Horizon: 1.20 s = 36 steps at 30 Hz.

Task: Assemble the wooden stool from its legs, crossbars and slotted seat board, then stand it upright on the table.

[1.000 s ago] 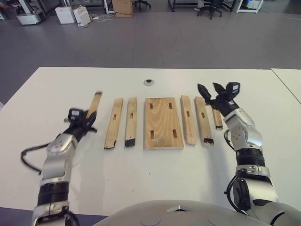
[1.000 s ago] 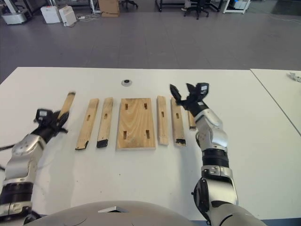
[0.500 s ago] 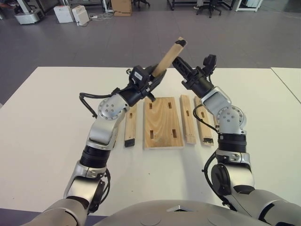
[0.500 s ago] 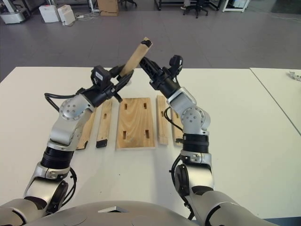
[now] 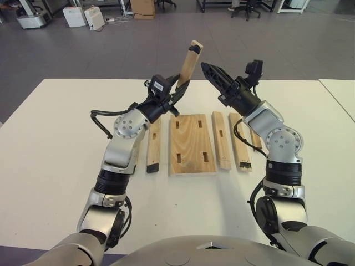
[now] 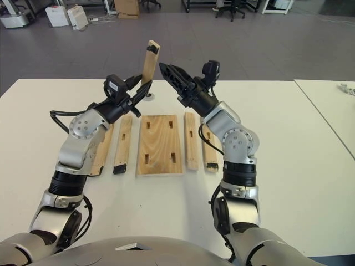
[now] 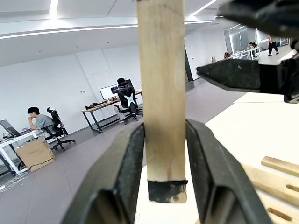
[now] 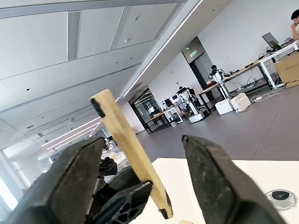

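Now we have swung the leg (image 5: 190,58) steeper in the clamped left gripper (image 5: 178,90); the empty, wide-spread right gripper (image 5: 213,76) seems set for handover.

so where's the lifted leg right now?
Head views: the leg is held near-upright in the left gripper, raised beyond the far end of the seat board; the open right gripper is just right of it.

Leg (image 5: 189,60) pale matt wood; table (image 5: 61,138) smooth white.
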Each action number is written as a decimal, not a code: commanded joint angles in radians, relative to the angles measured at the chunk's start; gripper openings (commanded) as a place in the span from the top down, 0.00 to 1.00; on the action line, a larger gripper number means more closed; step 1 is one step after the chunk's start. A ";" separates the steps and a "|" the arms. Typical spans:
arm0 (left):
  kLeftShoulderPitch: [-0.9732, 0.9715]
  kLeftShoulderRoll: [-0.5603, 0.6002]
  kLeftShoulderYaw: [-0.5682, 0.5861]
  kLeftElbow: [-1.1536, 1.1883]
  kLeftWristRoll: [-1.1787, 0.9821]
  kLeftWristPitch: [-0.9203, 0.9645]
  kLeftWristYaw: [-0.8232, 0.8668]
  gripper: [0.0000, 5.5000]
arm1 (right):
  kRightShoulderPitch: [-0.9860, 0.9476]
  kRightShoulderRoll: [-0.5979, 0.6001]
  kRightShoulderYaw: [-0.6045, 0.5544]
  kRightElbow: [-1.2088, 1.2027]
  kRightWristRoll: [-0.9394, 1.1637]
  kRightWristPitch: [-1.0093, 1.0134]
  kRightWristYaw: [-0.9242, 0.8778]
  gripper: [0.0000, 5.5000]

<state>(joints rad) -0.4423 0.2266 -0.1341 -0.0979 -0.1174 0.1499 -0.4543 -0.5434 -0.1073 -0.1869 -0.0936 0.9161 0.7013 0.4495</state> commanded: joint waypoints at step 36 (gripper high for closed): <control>0.216 0.046 0.070 -0.085 0.043 0.105 0.068 0.39 | 0.299 -0.015 -0.073 -0.011 -0.259 -0.153 -0.206 0.93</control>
<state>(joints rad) -0.2484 0.2695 -0.0901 -0.1690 -0.0684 0.2361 -0.4084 -0.2746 -0.1346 -0.2495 -0.0701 0.6637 0.5438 0.2729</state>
